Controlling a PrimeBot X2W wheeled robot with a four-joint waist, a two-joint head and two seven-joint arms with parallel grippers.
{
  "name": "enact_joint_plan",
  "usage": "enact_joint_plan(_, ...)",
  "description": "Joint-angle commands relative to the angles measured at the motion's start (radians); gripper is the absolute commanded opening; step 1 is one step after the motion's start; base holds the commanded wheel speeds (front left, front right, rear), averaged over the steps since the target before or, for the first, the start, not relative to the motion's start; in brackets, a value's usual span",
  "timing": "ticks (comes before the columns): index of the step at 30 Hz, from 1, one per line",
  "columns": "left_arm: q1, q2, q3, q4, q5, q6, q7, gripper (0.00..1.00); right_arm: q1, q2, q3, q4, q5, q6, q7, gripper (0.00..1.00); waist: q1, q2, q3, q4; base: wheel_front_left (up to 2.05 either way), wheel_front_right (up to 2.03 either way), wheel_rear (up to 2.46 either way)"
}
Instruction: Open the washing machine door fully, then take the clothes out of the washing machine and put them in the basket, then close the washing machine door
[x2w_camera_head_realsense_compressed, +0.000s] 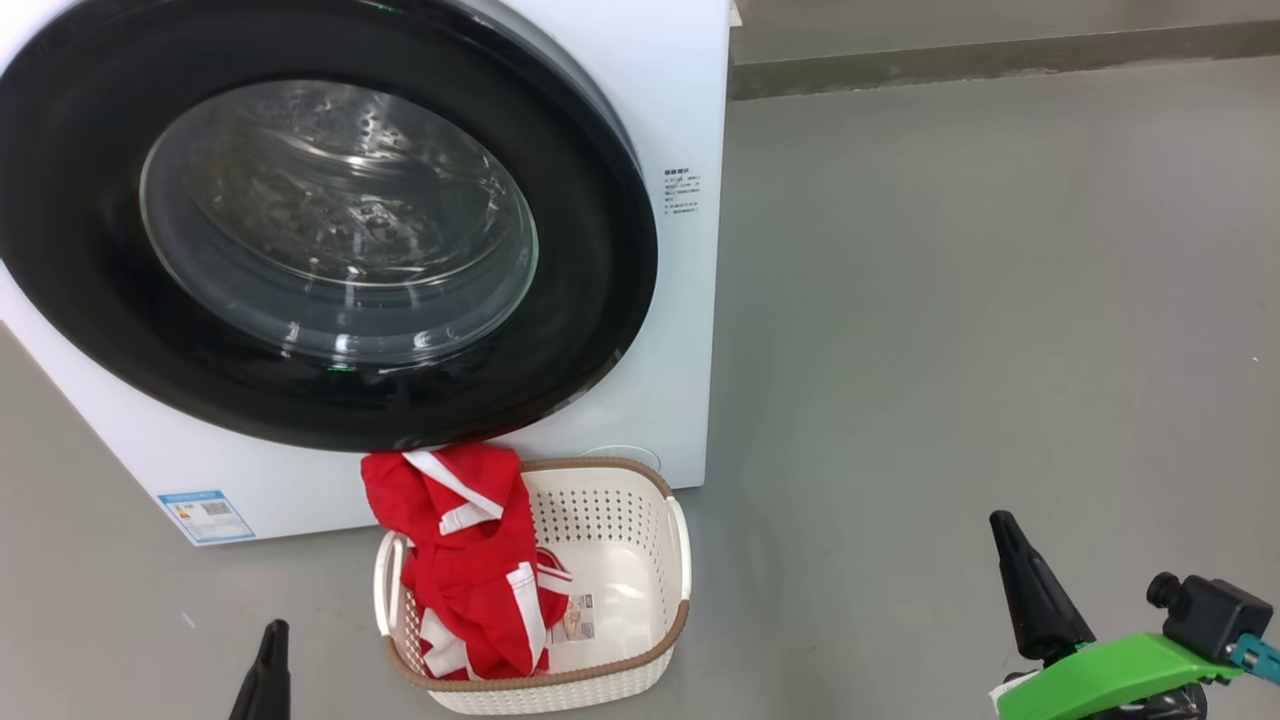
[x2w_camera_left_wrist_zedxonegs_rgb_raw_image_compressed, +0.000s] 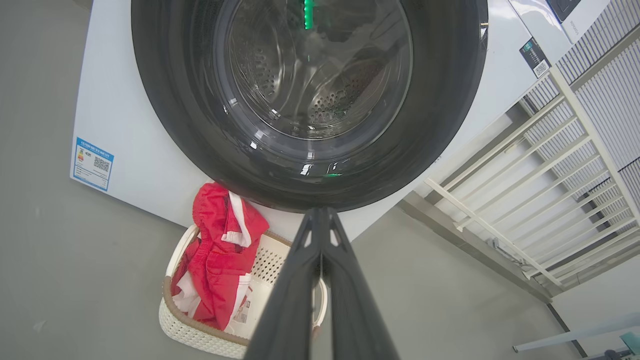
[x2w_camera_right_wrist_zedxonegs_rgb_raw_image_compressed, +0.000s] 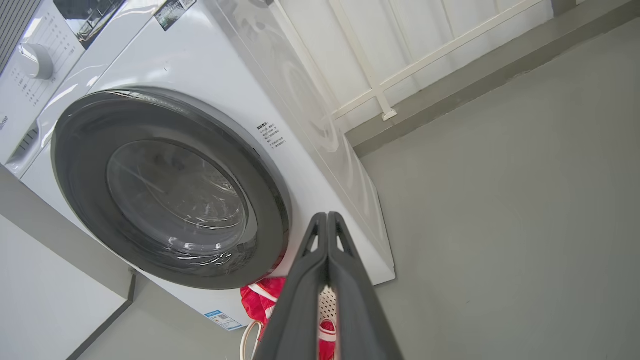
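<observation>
Far left, low in the head view: left gripper (x2w_camera_left_wrist_zedxonegs_rgb_raw_image_compressed: 320, 215), nothing in it. Its wrist view has the two fingers pressed tip to tip, no gap, aimed toward the door's lower rim but well short of it – prob a rest pose, as nothing's left to carry

Next, the washing machine door (x2w_camera_head_realsense_compressed: 340, 220): black rim lies flat against the front of the washing machine (x2w_camera_head_realsense_compressed: 690, 120), so it looks closed; latched or not, can't tell. Thru the glass just bare steel drum, no red visible inside

Below the door's lowest point, the clothes (x2w_camera_head_realsense_compressed: 470, 570): red w/ white stripes, heaped in the left half of the basket (x2w_camera_head_realsense_compressed: 640, 520), top fold spilling over the back rim toward the machine front. Basket stands on the floor (x2w_camera_head_realsense_compressed: 950, 350) just in front of the machine, under the opening – sensible spot, short drop from drum to basket. Its right half is bare, sticker (x2w_camera_head_realsense_compressed: 575, 618) showing

Far right: right gripper (x2w_camera_right_wrist_zedxonegs_rgb_raw_image_compressed: 327, 217), also empty, fingertips meeting per its wrist view, held low over open floor, well apart from basket & door – out of the way, so neither arm blocks the door

Judgement: all three steps look done; the only check worth making is whether the door really clicked home
</observation>
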Motion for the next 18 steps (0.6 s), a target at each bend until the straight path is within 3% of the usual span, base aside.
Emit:
enact_joint_plan(1, -0.050, 0.008, 0.018, -0.018, -0.032, -0.003, 0.008, 0.00, -0.059, -0.015, -0.001, -0.020, 0.036, -0.001, 0.007, 0.00, -0.0001, 0.0000, 0.001, 0.001, 0.00, 0.00, 0.00)
enact_joint_plan(18, -0.087, -0.001, 0.022, 0.007, -0.212, -0.004, 0.056, 0.00, -0.077, -0.019, -0.022, -0.008, 0.240, -0.002, 0.054, 0.00, -0.0001, 0.0000, 0.009, 0.010, 0.00, 0.00, 0.00)
